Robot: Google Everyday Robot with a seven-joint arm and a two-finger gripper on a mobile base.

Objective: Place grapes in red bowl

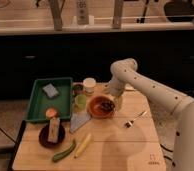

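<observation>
Near the middle of the pale wooden tabletop (115, 145), slightly toward its far edge, sits the round shallow orange-red bowl (99, 107) with a glossy rim. The small dark purple-black cluster of grapes (107, 105) lies inside it, on the right part of the bowl's floor. The white arm's gripper (111, 101) hangs directly over the bowl's right rim, just above the grapes — whether it touches them cannot be told, nor whether it holds anything.

Left of the bowl, touching or just beside it: a small green cup (80, 101). Behind that, near the far edge, a white lidded jar (89, 85) and a small dark round container (78, 88).

Along the left edge: a green rectangular plastic tray (36, 102) holding a grey-blue sponge (50, 90) and a small orange piece (51, 113). In front of the tray — a dark maroon dish (43, 140) with a tan upright carton (53, 129) standing on it.

Toward the near edge: a green curved vegetable (64, 151) and a yellow elongated one (83, 145), side by side. A grey-blue flat wedge (79, 121) lies just front-left of the bowl. Right of the bowl, well apart, a small metal utensil (135, 118) lies on the wood.
</observation>
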